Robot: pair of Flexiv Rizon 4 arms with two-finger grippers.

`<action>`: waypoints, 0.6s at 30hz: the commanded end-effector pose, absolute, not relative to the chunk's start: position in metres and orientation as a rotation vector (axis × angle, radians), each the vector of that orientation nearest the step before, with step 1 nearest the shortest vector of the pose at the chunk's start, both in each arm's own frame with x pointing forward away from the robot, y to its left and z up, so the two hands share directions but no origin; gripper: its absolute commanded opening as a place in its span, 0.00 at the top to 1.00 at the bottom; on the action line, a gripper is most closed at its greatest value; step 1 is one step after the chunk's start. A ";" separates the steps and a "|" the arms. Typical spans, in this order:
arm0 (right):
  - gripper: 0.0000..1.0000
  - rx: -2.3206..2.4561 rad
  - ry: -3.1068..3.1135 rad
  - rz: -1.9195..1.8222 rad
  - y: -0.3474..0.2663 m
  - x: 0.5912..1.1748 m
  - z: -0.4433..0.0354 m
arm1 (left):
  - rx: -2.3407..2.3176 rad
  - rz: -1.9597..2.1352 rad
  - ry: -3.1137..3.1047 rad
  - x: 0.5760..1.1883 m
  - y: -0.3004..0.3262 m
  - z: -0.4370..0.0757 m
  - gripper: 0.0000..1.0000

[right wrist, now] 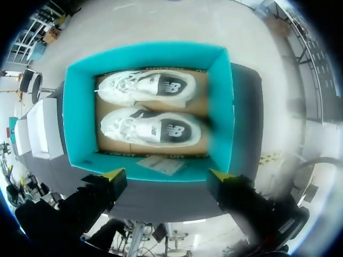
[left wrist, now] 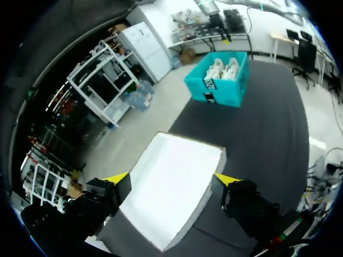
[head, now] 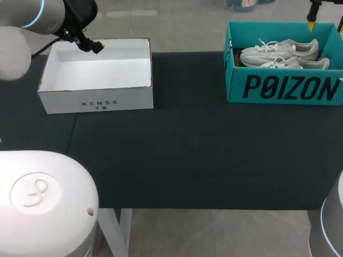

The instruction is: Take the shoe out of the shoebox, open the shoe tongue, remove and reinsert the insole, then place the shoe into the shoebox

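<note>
A teal shoebox (head: pixel 284 88) stands open at the table's back right, with a pair of pale grey-white shoes (head: pixel 281 53) standing upright in it. My right gripper (head: pixel 311 22) hangs above the box's far edge. In the right wrist view it (right wrist: pixel 166 175) is open, high over the box (right wrist: pixel 221 107), looking down on the two shoes (right wrist: pixel 153 88) (right wrist: pixel 153 128). My left gripper (head: pixel 97 46) is at the back left, open, over an empty white box (head: pixel 96 80). The left wrist view shows its fingers (left wrist: pixel 171 179) spread above that white box (left wrist: pixel 171 187), the teal shoebox (left wrist: pixel 220 80) far ahead.
The black table (head: pixel 187 155) stretches between the two boxes and towards the front edge. A paper slip (right wrist: pixel 161 163) lies inside the teal box beside the shoes. The white box has upright walls and nothing in it.
</note>
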State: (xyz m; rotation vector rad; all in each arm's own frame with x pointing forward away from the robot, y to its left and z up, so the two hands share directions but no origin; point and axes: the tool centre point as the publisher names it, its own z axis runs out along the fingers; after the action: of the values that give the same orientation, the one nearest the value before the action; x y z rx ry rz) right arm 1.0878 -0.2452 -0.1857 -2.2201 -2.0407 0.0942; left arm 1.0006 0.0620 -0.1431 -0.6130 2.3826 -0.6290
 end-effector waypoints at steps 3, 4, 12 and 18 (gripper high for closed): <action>0.00 -2.234 -2.027 0.095 -0.244 1.074 -0.182 | -2.145 -0.048 2.037 1.018 0.060 -0.178 0.00; 0.00 -2.234 -2.025 0.098 -0.244 1.073 -0.182 | -2.165 -0.038 2.056 1.019 0.059 -0.183 0.00; 0.00 -2.252 -2.004 0.140 -0.243 1.059 -0.185 | -2.401 0.048 2.037 1.019 0.061 -0.216 0.00; 0.00 -2.241 -1.983 0.139 -0.242 1.052 -0.185 | -2.542 0.087 2.008 1.023 0.062 -0.227 0.00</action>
State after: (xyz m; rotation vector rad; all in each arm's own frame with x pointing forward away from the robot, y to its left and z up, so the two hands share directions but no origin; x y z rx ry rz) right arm 1.0574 -0.2421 -0.1854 -2.2360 -1.9811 0.1507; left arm 1.0149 0.0672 -0.2262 -1.4362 2.3080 -0.4272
